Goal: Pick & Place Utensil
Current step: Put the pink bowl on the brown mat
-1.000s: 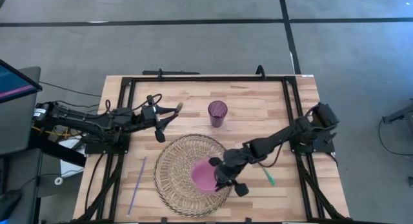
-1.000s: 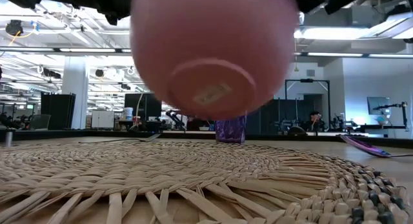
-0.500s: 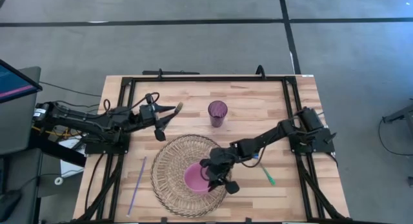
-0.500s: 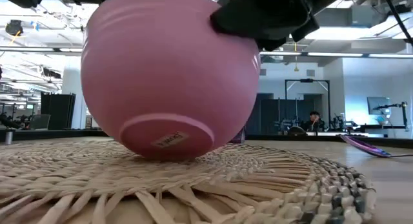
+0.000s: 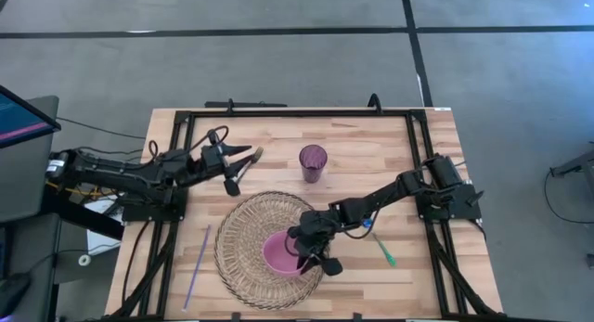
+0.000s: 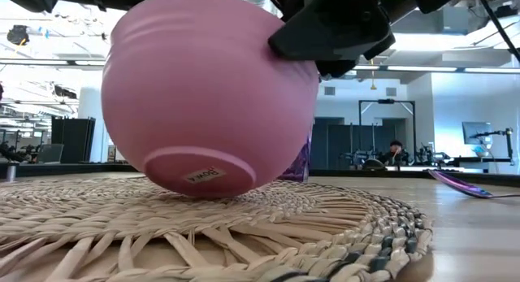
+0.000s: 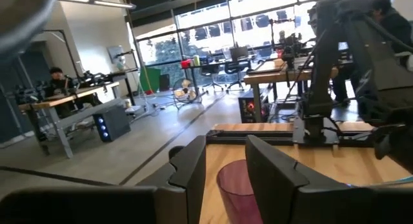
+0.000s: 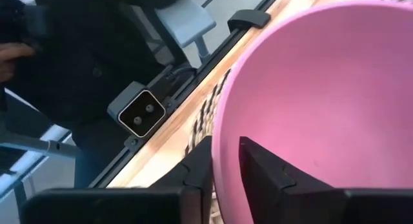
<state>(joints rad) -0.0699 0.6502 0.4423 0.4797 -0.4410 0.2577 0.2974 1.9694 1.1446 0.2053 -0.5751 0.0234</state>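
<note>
Pink bowl [image 5: 278, 252] tilted on woven mat [image 5: 239, 257], rim pinched by right claw [image 5: 306, 251]

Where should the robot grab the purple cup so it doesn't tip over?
Best guess: the purple cup stands upright and alone on the table, mouth up. A tool could come from above and pinch one wall at the rim, one finger inside, one outside, much as the right tool grips the pink bowl.

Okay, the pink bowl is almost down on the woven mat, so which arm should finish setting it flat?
Right. The right gripper already pinches the pink bowl's rim, with the bowl tilted on the woven mat. The left gripper is far off, near the purple cup.
</note>
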